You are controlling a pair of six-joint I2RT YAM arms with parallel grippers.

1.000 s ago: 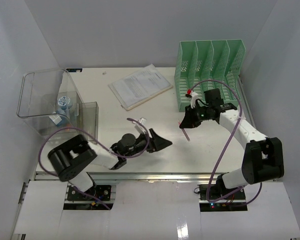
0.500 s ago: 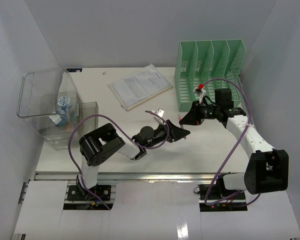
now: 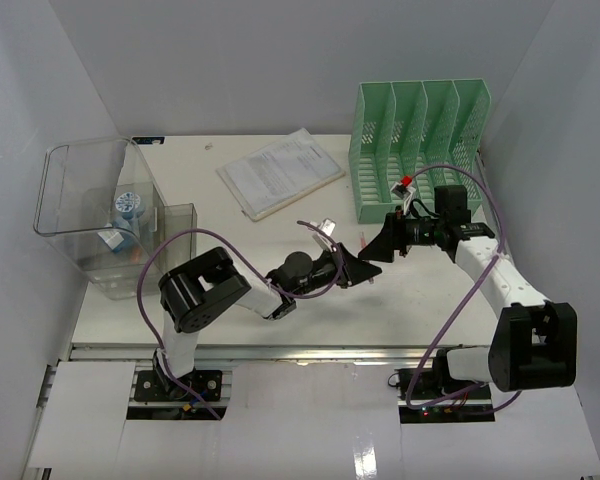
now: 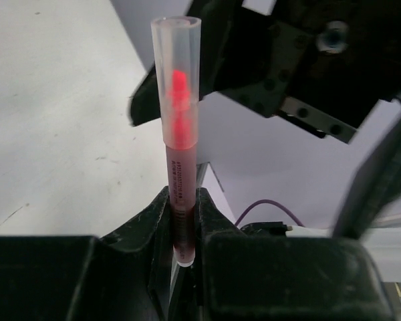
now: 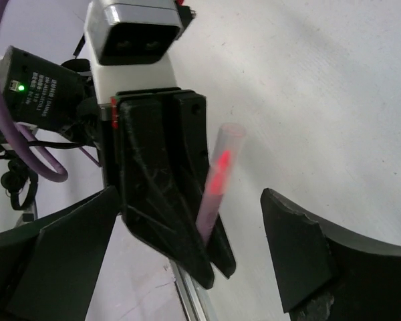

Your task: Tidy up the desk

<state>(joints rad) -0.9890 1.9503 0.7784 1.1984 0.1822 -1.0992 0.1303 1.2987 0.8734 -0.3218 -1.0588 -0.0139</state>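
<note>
White rectangular desk (image 3: pixel 230 240) under two arms, tips close together right of centre.
From above: left gripper (image 3: pixel 358 268) just beside right gripper (image 3: pixel 382 247). Left wrist: clamped on base of translucent pink plastic marker (image 4: pixel 177 134). Right wrist: spread wide, flanking marker without touching.

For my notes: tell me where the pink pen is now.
The pink pen is clamped in the left fingers over the desk, in front of the green file rack, between the right arm's open fingers.

My overhead cam looks down on the whole desk (image 3: pixel 250 235) from above and behind me. Both wrist cams sit up close, facing each other, and share the pink marker (image 4: pixel 180 174).
</note>
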